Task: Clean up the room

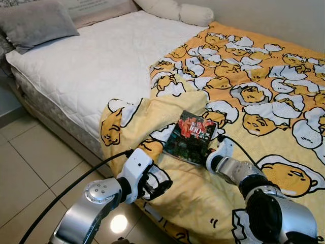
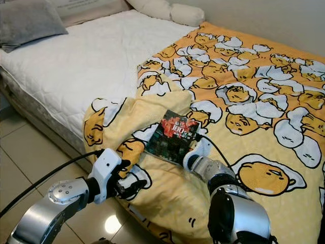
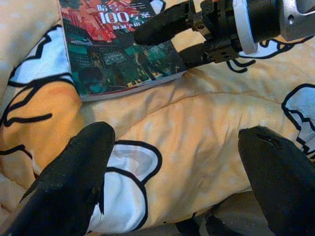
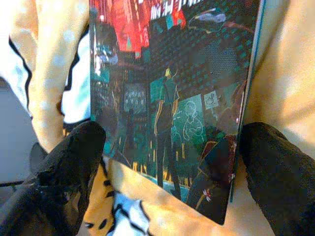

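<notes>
Book [image 1: 192, 138] with dark teal-and-red cover on yellow blanket [image 1: 264, 91], right gripper [image 4: 167, 162] fingers spread astride, seemingly untouching, left gripper [image 3: 172, 162] spread.

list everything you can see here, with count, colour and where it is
dark glossy book with red cover art: 1, black, teal and red, lying flat on the blanket near the bed's front edge
yellow cartoon-egg blanket: 1, yellow, white and orange, over the bed's right part, folded back near the book
white quilted mattress: 1, white, bare on the bed's left part
grey pillow: 1, grey, at the bed's far left corner
white bolster pillows: 2, white, at the far edge by the wall
beige tiled floor: beige, left of the bed
left gripper: 1, black jaws open, over the blanket's front edge
right gripper: 1, black jaws open around the book's near corner
</notes>
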You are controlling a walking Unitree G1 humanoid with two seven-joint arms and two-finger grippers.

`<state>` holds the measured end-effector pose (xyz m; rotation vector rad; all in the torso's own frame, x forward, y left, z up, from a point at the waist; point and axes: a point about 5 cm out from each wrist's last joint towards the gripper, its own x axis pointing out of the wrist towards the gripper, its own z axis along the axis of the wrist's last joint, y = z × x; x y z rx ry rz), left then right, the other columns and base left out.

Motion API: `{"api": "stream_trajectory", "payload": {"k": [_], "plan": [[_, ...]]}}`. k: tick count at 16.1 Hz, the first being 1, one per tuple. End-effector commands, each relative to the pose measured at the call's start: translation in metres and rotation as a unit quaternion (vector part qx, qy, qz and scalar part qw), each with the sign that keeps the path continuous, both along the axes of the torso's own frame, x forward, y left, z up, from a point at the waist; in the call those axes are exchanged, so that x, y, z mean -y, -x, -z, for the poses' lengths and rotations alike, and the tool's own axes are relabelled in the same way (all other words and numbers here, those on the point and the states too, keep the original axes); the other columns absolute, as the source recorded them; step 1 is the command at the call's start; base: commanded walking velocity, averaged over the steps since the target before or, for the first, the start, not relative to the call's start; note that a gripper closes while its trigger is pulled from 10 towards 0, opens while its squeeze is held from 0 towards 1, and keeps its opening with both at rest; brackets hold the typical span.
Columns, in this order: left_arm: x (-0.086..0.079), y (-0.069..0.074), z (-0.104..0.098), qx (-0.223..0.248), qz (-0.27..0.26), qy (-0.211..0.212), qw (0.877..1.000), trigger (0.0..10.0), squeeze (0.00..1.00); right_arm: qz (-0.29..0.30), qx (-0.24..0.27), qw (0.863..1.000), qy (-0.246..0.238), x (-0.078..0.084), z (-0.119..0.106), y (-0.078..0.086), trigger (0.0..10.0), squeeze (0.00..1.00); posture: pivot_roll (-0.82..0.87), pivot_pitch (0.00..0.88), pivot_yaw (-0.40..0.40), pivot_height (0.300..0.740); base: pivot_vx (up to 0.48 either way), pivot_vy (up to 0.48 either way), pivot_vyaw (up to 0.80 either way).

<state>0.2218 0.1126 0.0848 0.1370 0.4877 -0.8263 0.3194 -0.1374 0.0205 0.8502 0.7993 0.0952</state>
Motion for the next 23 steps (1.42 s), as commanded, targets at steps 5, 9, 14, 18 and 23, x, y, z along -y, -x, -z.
{"api": "stream_trajectory", "payload": {"k": [5,9,14,18,23], "plan": [[-0.005,0.004,-0.004,0.007,-0.010,-0.007,1.000,10.0,0.00,0.010,-0.005,1.000,0.012,-0.003,0.000,-0.002,10.0,0.00,0.02,0.034,-0.063,0.740,0.000,0.000,0.00],[-0.007,0.005,-0.009,0.010,-0.005,-0.010,1.000,10.0,0.00,0.029,-0.025,0.999,0.027,-0.001,0.009,0.005,10.0,0.00,0.06,0.090,-0.029,0.740,0.000,0.000,0.00],[-0.012,0.004,-0.024,0.023,0.021,-0.011,0.999,10.0,0.00,0.030,-0.043,0.998,0.025,-0.004,0.022,0.017,10.0,0.00,0.12,0.202,0.023,0.740,0.000,0.000,0.00],[-0.014,0.003,-0.023,0.025,0.037,-0.029,0.999,10.0,0.00,0.061,-0.018,0.997,-0.048,-0.017,0.013,0.009,10.0,0.00,0.11,0.205,0.035,0.740,0.000,0.000,0.00],[-0.010,-0.003,-0.028,0.038,0.024,-0.011,0.999,10.0,0.00,0.072,0.073,0.975,-0.199,-0.037,-0.025,-0.016,8.8,0.00,0.12,0.109,0.025,0.740,0.000,0.000,0.00]]}}
